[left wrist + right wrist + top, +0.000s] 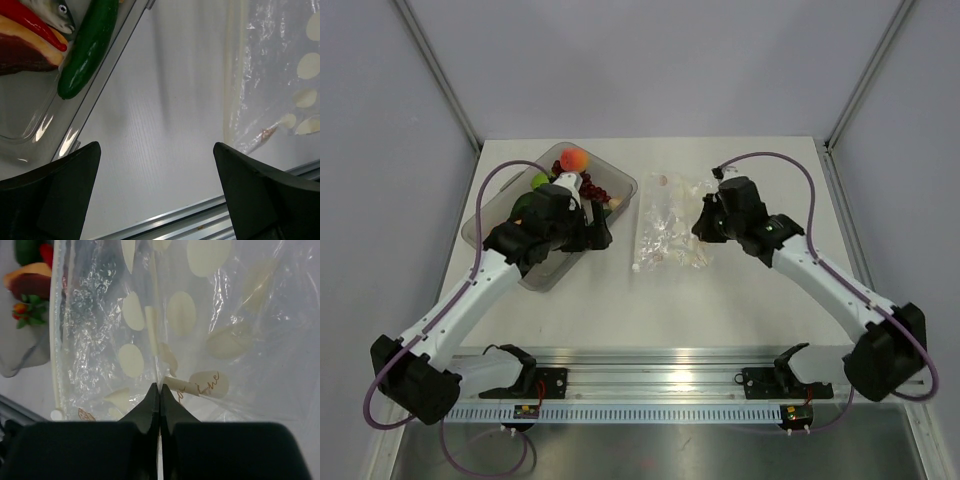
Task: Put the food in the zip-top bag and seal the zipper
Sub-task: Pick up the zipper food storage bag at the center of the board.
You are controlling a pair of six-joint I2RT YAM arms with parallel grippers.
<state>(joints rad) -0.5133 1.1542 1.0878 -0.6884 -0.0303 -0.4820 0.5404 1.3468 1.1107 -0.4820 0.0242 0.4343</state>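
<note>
The food lies in a clear grey tray at the left: a peach, a lime and dark-red grapes. The left wrist view shows a cucumber, a red chili and a slice of meat in the tray. The spotted zip-top bag is held up off the table. My right gripper is shut, pinching a fold of the bag. The zipper runs along the bag's left edge. My left gripper hangs open over the tray's right edge.
An aluminium rail crosses the near table edge between the arm bases. Grey walls and slanted frame posts close in the back and sides. More toy food shows beyond the bag in the right wrist view.
</note>
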